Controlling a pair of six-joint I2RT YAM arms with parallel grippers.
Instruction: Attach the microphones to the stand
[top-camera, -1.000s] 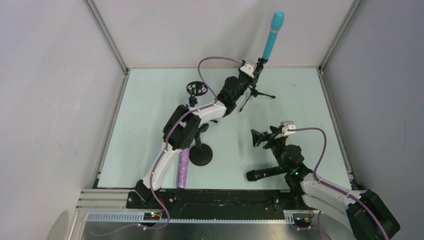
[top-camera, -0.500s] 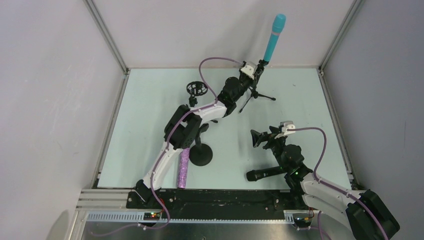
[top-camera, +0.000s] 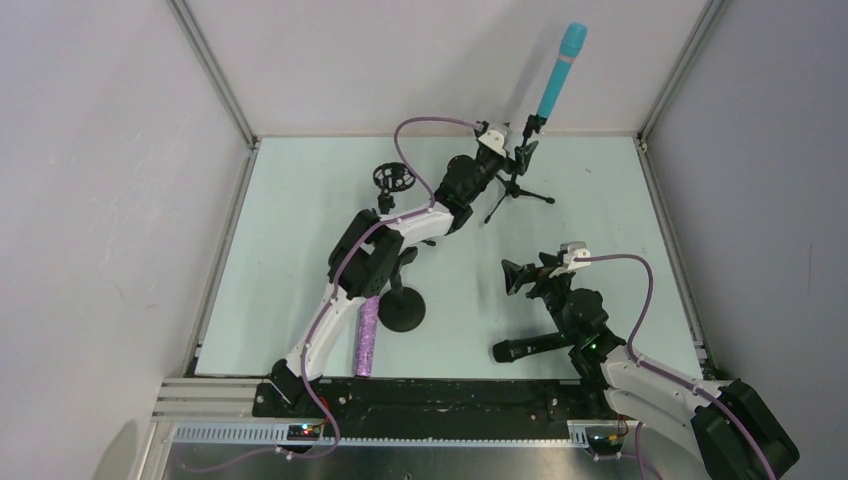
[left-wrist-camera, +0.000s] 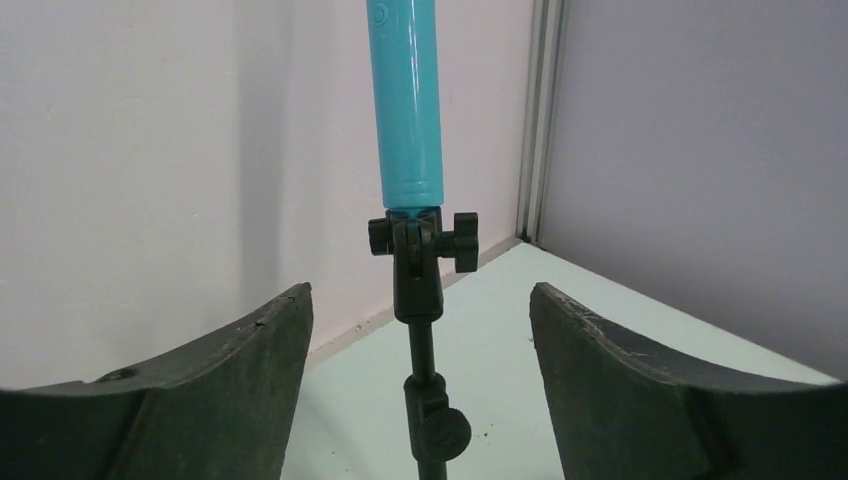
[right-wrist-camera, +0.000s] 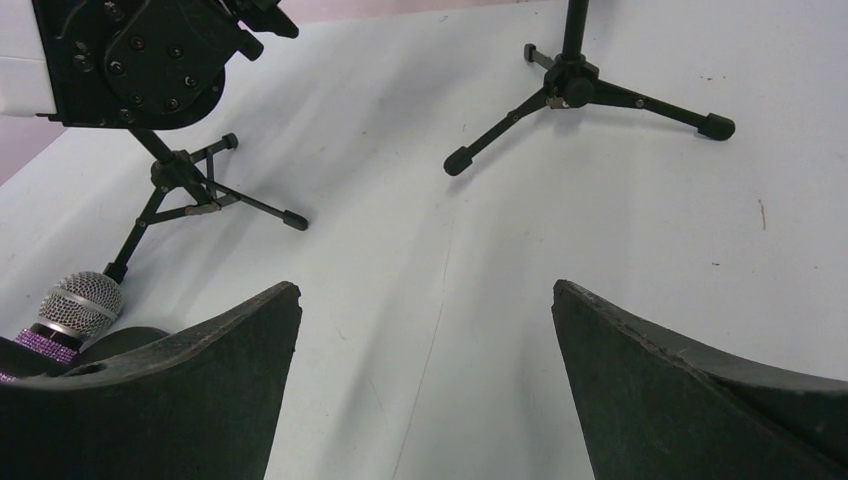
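Note:
The light cyan-blue microphone (top-camera: 558, 75) sits clipped in the top of a black tripod stand (top-camera: 518, 188) at the back of the table. In the left wrist view this microphone (left-wrist-camera: 405, 100) rises from the stand's clip (left-wrist-camera: 420, 250). My left gripper (top-camera: 520, 156) is open, its fingers on either side of the stand's post without touching it. The purple glitter microphone (top-camera: 366, 340) lies under the left arm, and its silver mesh head (right-wrist-camera: 80, 305) shows in the right wrist view. The black microphone (top-camera: 525, 347) lies beneath the right arm. My right gripper (top-camera: 512, 278) hangs open and empty above the table.
A stand with a ring-shaped shock mount (top-camera: 393, 178) stands at the back left. A round-based stand (top-camera: 402, 312) is near the left arm's elbow. A small tripod (right-wrist-camera: 185, 180) shows in the right wrist view. White walls enclose the pale green table (top-camera: 290, 230).
My left gripper has gone from shut to open, letting go of the stand's top. The cyan microphone and its stand have shifted slightly to the right. The right arm has stayed still.

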